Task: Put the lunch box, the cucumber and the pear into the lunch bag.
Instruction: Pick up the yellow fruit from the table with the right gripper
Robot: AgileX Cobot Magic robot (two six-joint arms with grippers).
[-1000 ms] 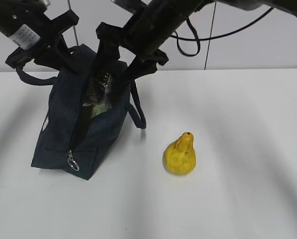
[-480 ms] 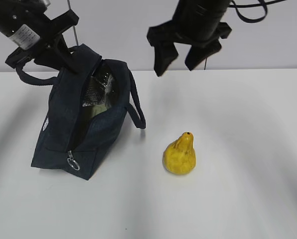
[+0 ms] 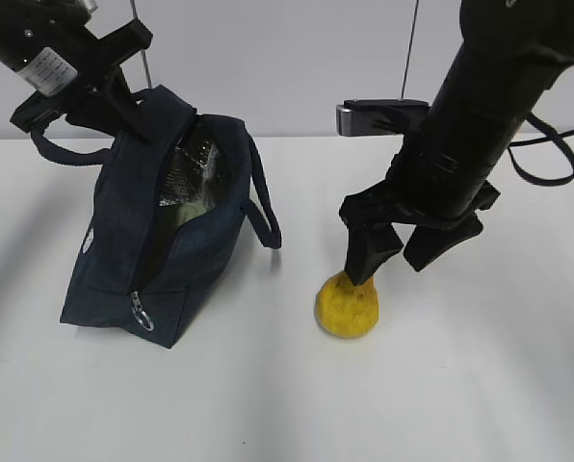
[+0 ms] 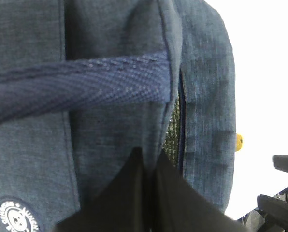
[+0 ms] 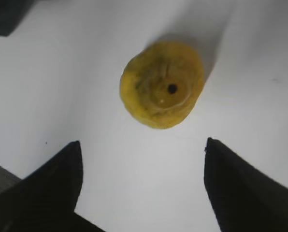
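Observation:
The dark navy lunch bag stands at the left with its top open and silvery lining showing. Something greenish lies inside; I cannot tell whether it is the lunch box or the cucumber. My left gripper is shut on the bag's far rim; in the left wrist view the left gripper pinches the fabric below a handle. The yellow pear stands upright on the table. My right gripper hangs open just above it, and the pear sits ahead of the right gripper, which is empty.
The white table stretches to the right and front of the pear. A metal ring zipper pull hangs at the bag's near end. A bag handle droops toward the pear. The pale wall stands behind.
My right arm has swung from over the bag's mouth to the right and come down above the pear, jaws open. The left gripper and the bag have not moved.

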